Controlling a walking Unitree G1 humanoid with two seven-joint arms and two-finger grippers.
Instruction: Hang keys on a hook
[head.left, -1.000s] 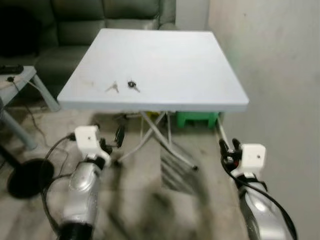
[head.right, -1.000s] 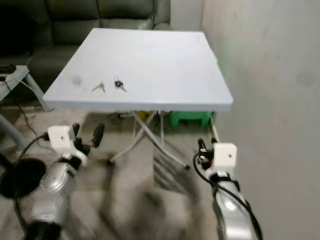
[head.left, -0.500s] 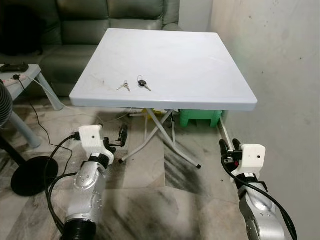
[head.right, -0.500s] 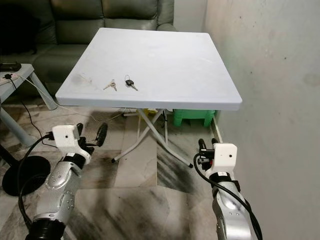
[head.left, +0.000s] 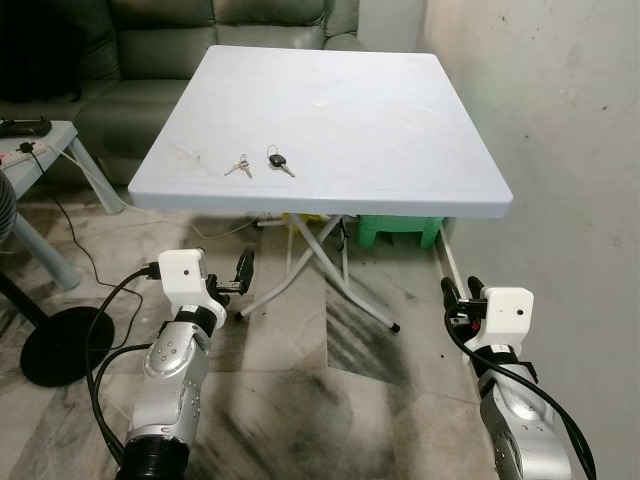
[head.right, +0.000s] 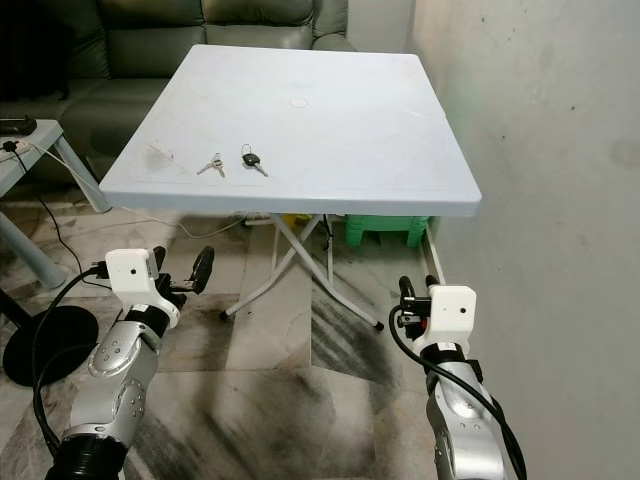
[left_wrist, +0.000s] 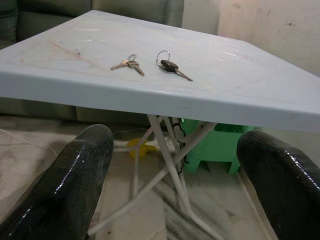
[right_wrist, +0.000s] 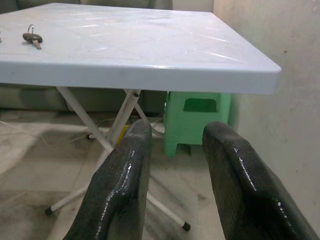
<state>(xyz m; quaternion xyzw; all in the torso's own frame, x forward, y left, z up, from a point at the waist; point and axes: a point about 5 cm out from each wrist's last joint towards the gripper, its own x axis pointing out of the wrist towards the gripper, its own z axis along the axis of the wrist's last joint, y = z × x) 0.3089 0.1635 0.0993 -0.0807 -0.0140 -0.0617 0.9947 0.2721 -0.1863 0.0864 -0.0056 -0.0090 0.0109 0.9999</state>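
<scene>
Two sets of keys lie side by side near the front left edge of the white counter (head.left: 400, 150): small silver keys (head.left: 238, 166) and a black-headed key (head.left: 277, 161) on a ring. Below, the left hand (head.left: 235, 277) gapes wide; the right hand (right_wrist: 172, 165) is slightly parted, empty.

A pale folding table (head.left: 400, 150) stands on crossed white legs (head.left: 318, 262) over a grey marbled tile floor (head.left: 300, 400); a rough whitish wall (head.left: 560, 130) runs along its right; a green plastic stool (head.left: 398, 231) sits beneath; a dark green sofa (head.left: 130, 60) stands behind; a round black stand base (head.left: 60, 345) rests at left.
</scene>
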